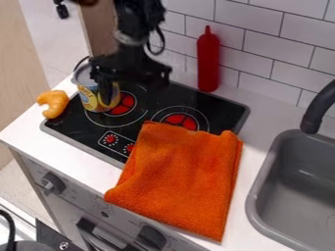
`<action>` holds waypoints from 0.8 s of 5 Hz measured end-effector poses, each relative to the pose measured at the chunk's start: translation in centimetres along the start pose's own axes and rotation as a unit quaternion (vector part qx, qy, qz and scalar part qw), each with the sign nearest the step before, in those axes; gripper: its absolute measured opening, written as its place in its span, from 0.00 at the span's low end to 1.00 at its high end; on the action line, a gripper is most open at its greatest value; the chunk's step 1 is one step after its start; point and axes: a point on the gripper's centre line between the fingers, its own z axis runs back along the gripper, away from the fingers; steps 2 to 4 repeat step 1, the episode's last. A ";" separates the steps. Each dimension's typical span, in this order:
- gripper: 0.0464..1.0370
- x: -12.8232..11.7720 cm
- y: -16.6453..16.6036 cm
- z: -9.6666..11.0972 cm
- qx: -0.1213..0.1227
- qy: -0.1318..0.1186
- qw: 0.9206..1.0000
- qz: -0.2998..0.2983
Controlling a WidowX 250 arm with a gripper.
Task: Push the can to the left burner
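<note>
Final-positioning step apparently in hand; can [87, 91] upright at left burner's [125, 105] outer side; gripper [105, 95] against or beside it, grip undeterminable; next calls for gentle push toward burner centre.

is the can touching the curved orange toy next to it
Apart. The camera view shows a strip of black stovetop between the can and the curved orange toy.

Shows, left of centre, the black WidowX 250 arm [135, 14] descending from the top edge, wrist [132, 40] uppermost, black gripper [128, 73] hanging beneath.
</note>
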 end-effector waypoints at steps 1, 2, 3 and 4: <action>0.96 -0.9 0.5 0.4 -0.052 -0.035 0.995 -0.080; 0.96 -0.9 0.5 0.4 -0.052 -0.035 0.995 -0.080; 0.96 -0.9 0.5 0.4 -0.052 -0.035 0.995 -0.080; 0.96 -0.9 0.5 0.4 -0.052 -0.035 0.995 -0.080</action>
